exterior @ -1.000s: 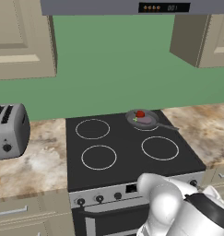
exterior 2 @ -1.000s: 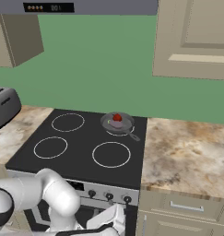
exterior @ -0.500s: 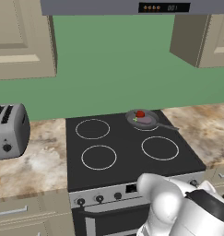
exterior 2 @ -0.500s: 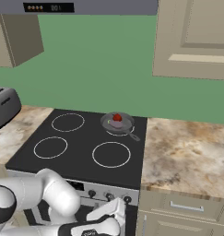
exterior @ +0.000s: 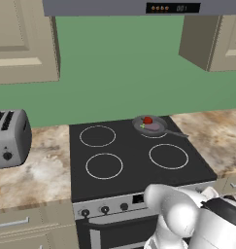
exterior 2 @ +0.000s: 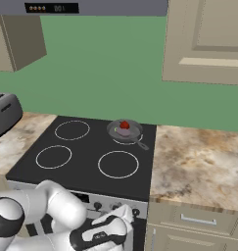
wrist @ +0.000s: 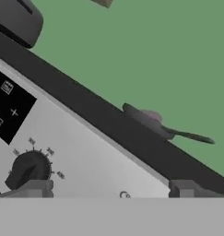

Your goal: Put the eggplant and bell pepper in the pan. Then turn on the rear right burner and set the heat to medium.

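Eggplant [exterior: 152, 127] and bell pepper [exterior: 147, 120] are seen lying in the pan [exterior: 139, 124], upper centre of left base view, pepper touching eggplant at its far side. Pan is set on the rear right burner [exterior: 156, 134], handle pointed right. In hand view, tool [wrist: 109, 189] is held at bottom centre, close to the stove's front panel, fingertips [wrist: 37, 188] spread wide apart, nothing between them. A dark knob [wrist: 26, 169] is seen just above the left fingertip. Toaster [exterior: 9, 137] stands on the surface [exterior: 37, 170] at left.

The black stovetop [exterior: 134, 163] bears the pan [exterior: 151, 126]; the counter [exterior: 37, 175], a toaster [exterior: 10, 138].
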Tool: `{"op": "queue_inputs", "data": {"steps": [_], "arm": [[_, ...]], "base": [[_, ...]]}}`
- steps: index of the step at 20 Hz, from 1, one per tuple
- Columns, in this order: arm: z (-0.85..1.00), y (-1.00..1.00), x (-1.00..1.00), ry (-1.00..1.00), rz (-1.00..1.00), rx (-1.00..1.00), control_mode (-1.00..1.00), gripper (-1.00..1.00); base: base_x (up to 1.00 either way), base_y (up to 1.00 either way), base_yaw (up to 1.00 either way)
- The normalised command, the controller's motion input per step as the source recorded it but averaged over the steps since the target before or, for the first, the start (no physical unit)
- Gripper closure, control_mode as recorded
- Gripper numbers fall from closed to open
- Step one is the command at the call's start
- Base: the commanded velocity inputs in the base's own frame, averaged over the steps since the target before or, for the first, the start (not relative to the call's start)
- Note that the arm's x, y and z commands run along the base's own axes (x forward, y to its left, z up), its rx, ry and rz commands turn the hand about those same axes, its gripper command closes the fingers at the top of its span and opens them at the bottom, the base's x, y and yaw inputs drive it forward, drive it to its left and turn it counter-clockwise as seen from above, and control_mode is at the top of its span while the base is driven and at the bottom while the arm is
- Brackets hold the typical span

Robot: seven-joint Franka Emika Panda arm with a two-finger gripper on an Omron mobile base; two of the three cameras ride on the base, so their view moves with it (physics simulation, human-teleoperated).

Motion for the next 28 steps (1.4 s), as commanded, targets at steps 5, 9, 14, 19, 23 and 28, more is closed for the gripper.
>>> {"op": "queue_inputs", "data": {"steps": [5, 9, 14, 19, 23, 28], "arm": [[-0.34, -0.18, 0.03, 0.01, 0.0, 0.1, -1.0, -1.0], [-0.18, -0.28, 0.01, 0.0, 0.0, 0.11, -1.0, -1.0], [-0.11, -0.13, 0.05, 0.0, 0.0, 0.08, -1.0, -1.0], [-0.13, 0.01, 0.14, 0.0, 0.0, 0.03, -1.0, -1.0], [-0.03, 0.21, 0.18, 0.0, 0.0, 0.0, -1.0, -1.0], [0.0, 0.06, 0.3, 0.0, -0.01, 0.0, -1.0, -1.0]], "base": [[0.0, 0.0, 0.0], [0.0, 0.0, 0.0], [0.0, 0.0, 0.0], [0.0, 0.0, 0.0], [0.0, 0.0, 0.0], [0.0, 0.0, 0.0]]}}
